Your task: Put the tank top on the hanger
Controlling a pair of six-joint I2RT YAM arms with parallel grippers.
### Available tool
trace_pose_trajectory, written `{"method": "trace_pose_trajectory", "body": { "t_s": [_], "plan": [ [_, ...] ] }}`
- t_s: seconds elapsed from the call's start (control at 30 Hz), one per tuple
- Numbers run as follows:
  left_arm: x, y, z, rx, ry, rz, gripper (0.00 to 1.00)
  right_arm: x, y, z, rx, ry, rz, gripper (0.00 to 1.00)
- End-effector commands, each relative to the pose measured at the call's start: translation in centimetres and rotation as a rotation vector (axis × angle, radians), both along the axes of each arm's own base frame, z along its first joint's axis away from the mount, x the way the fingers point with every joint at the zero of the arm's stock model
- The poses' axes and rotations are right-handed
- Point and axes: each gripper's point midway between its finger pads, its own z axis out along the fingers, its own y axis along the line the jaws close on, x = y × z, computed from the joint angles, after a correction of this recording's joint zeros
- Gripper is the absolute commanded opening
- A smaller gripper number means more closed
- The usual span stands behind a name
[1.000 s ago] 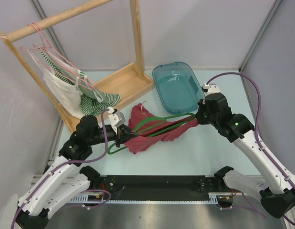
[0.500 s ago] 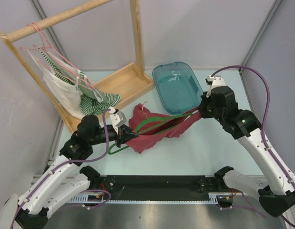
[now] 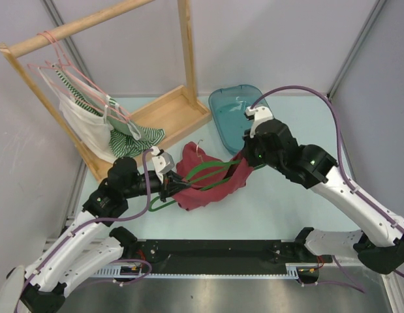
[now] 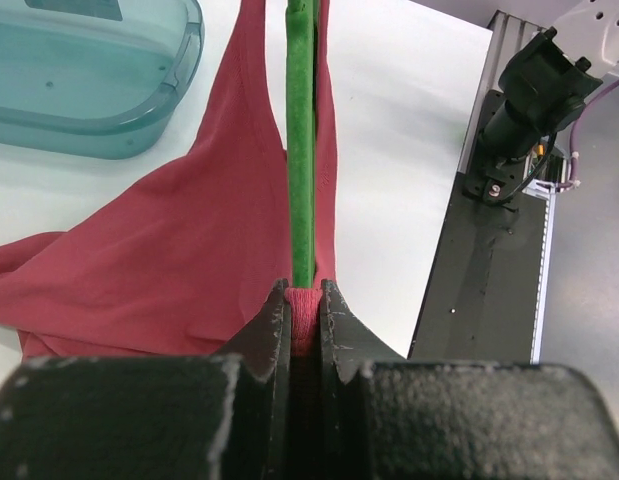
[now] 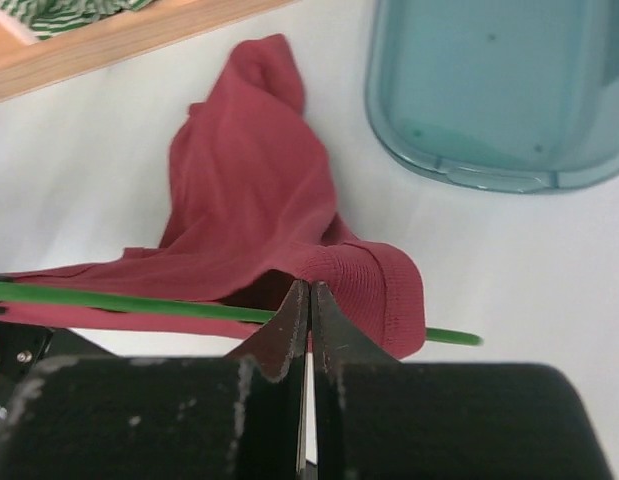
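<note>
The dark red tank top [image 3: 208,186] lies bunched on the table with the green hanger [image 3: 203,171] threaded through it. My left gripper [image 3: 174,186] is shut on the hanger's bar and a fold of red fabric; in the left wrist view the bar [image 4: 301,150] runs straight out from the gripper [image 4: 304,300] over the tank top [image 4: 189,250]. My right gripper [image 3: 244,158] is shut on the tank top's right hem and holds it raised. In the right wrist view the hem [image 5: 374,285] wraps its tips [image 5: 309,290] and the hanger [image 5: 139,303] passes beneath.
A teal plastic tray [image 3: 228,120] lies at the back, just behind my right gripper. A wooden rack [image 3: 169,111] at the back left carries pale pink hangers [image 3: 77,75], a white garment [image 3: 84,124] and a green-striped one [image 3: 139,135]. A black rail [image 3: 215,251] runs along the near edge.
My right gripper has moved left and away from the table's right side, pulling the tank top's hem along the hanger so the fabric bunches. My left gripper has stayed in place.
</note>
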Motion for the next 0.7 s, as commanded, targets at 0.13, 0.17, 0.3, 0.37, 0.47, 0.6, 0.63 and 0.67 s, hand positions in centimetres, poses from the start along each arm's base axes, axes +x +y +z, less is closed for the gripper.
{"method": "trace_pose_trajectory", "body": {
  "t_s": [0.13,0.17,0.3,0.37,0.47,0.6,0.63,0.67],
  "plan": [
    [0.1,-0.4,1.1,-0.027,-0.041,-0.01,0.0,-1.1,3.7,3.0,0.036,-0.066,0.039,0.0],
    [0.1,-0.4,1.1,-0.025,-0.041,-0.01,0.0,-1.0,3.8,3.0,0.034,-0.07,0.036,0.0],
    [0.1,-0.4,1.1,-0.026,-0.041,-0.008,0.0,-0.6,3.4,2.7,0.008,-0.08,0.017,0.0],
    [0.1,-0.4,1.1,-0.027,-0.043,-0.01,0.0,-0.5,3.3,2.7,0.006,-0.078,0.014,0.11],
    [0.3,-0.4,1.0,-0.022,-0.045,0.0,0.0,-0.5,2.9,3.3,0.013,-0.087,0.004,0.61],
    [1.6,0.0,0.8,-0.004,-0.034,0.072,0.0,-0.6,1.7,4.7,0.065,-0.113,-0.032,0.86],
    [1.9,0.0,0.9,-0.001,-0.031,0.085,0.0,-0.7,1.8,5.1,0.094,-0.122,-0.035,0.86],
    [2.4,0.1,0.9,0.005,-0.026,0.116,0.0,-1.2,1.6,5.1,0.128,-0.119,-0.025,0.86]
  ]
}}
